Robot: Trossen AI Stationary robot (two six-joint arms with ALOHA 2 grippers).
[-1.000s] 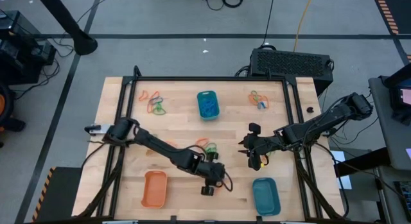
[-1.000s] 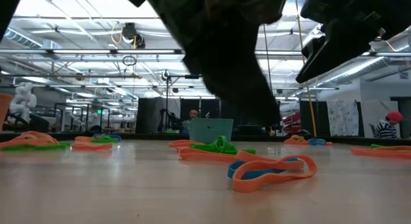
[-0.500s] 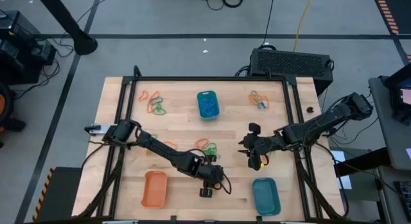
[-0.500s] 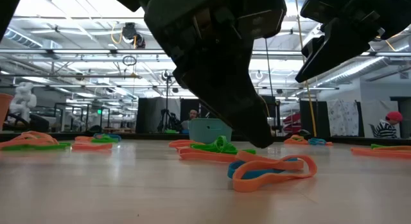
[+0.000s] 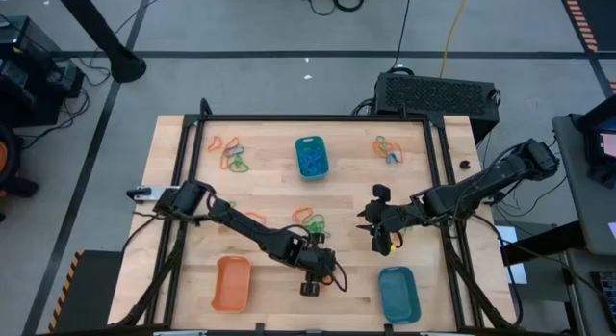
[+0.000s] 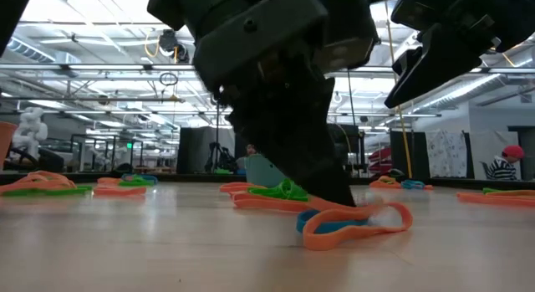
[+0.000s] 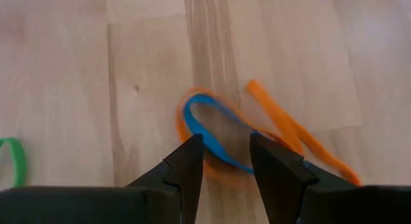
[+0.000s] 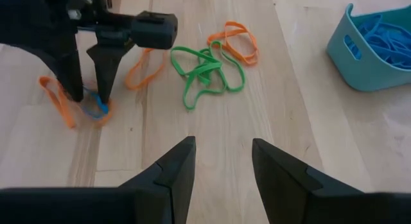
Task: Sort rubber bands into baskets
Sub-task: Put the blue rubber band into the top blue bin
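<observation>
The left hand (image 7: 221,161) is down on the table (image 5: 269,182), fingers spread, released, over a blue rubber band (image 7: 212,137) lying at 6 o'clock. The right hand (image 8: 221,161) waits released at 4 o'clock.

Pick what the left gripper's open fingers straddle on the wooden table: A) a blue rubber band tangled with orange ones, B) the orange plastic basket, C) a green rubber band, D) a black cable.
A: in the left wrist view the left gripper has its open fingers either side of a blue rubber band lying among orange rubber bands.
</observation>
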